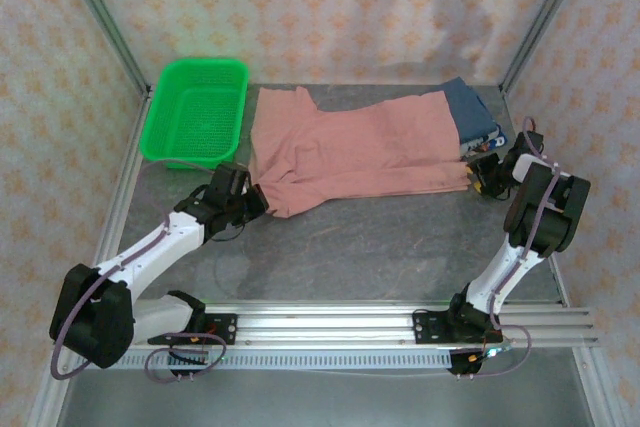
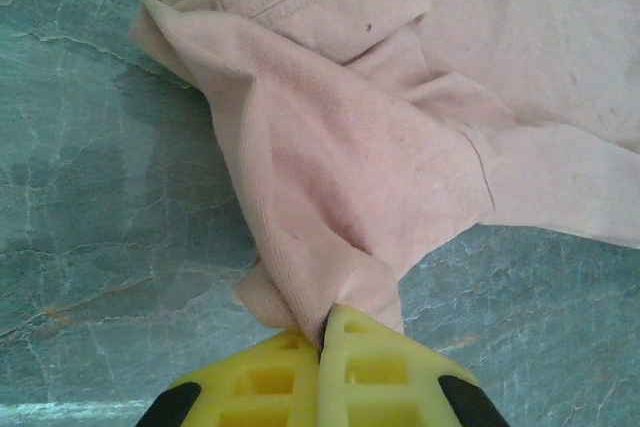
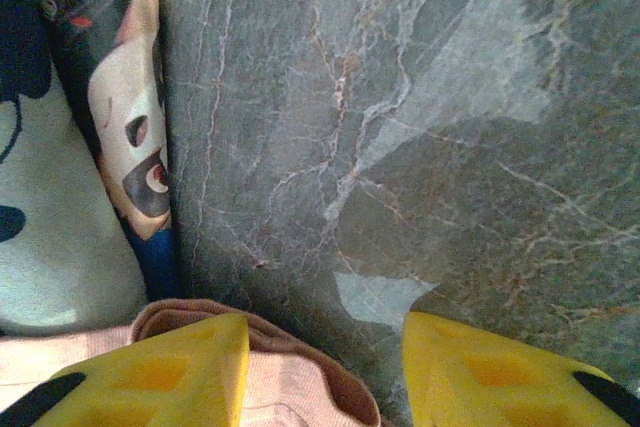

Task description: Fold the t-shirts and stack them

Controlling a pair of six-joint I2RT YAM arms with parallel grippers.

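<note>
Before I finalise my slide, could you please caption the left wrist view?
Left tool shut on a bunched corner of the pink t-shirt, over the marbled table.

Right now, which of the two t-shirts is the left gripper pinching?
The salmon-pink t-shirt; the left gripper is shut on its corner. The blue t-shirt lies at far right.

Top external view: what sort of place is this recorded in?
Probably a staged robot test cell, not a home: patterned backdrop walls behind aluminium frame posts, with the left arm and right arm bolted to an aluminium rail.
</note>
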